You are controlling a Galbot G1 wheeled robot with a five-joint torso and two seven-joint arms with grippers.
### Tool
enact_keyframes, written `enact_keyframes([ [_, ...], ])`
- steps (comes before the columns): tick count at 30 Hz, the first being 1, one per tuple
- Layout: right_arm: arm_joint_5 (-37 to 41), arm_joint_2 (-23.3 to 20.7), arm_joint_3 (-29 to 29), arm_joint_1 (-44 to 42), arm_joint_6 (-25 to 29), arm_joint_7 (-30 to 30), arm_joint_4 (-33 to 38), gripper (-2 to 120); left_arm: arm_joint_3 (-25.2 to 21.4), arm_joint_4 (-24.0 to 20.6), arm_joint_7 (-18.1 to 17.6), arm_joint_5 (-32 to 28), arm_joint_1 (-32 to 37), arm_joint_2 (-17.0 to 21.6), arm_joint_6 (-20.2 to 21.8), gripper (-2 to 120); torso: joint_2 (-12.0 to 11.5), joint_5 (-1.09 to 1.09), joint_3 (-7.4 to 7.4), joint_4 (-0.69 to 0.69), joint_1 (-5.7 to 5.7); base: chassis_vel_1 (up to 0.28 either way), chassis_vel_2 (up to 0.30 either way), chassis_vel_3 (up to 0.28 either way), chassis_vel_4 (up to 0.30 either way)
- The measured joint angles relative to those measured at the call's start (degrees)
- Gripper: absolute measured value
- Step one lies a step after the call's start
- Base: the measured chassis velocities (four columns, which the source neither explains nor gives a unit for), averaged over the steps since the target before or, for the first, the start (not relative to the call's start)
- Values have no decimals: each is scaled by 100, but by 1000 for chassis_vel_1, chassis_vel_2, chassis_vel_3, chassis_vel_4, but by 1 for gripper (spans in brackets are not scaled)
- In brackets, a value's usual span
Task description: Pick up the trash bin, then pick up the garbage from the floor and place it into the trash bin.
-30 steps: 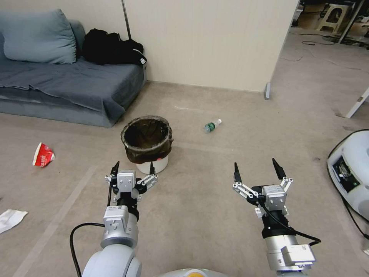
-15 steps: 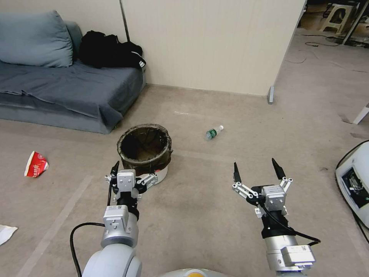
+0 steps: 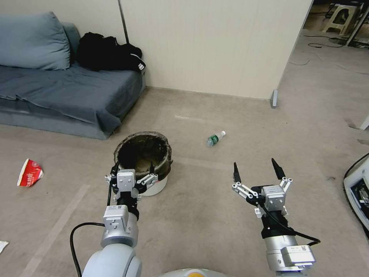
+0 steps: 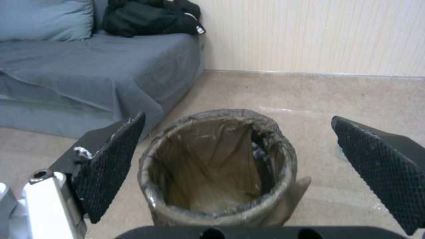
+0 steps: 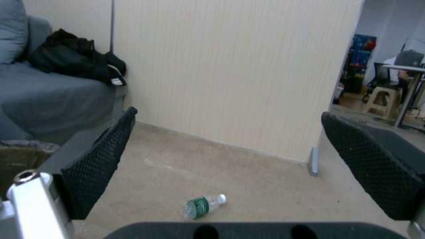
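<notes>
White plastic round trash bin (image 3: 143, 161), dark-bag-lined, stands on the floor just beyond my left tool (image 3: 132, 170), which gapes open. It looks light; its stiff rim is not in my hold. My right tool (image 3: 256, 171), right of the bin, hangs open.

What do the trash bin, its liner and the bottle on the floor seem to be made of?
The trash bin looks like smooth white plastic where its base shows. Its liner seems thin dark plastic film: wrinkled, slightly glossy, folded over the rim. The bottle appears clear plastic with a green label and white cap.
</notes>
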Motion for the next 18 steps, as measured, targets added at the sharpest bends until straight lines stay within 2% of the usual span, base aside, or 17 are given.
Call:
enact_keyframes([
  [18, 3, 0, -6, -3, 0, 0, 0, 100, -17, -6, -5, -7, -5, -5, 1, 100, 0, 0, 0, 0, 0, -88, 91, 86, -86],
])
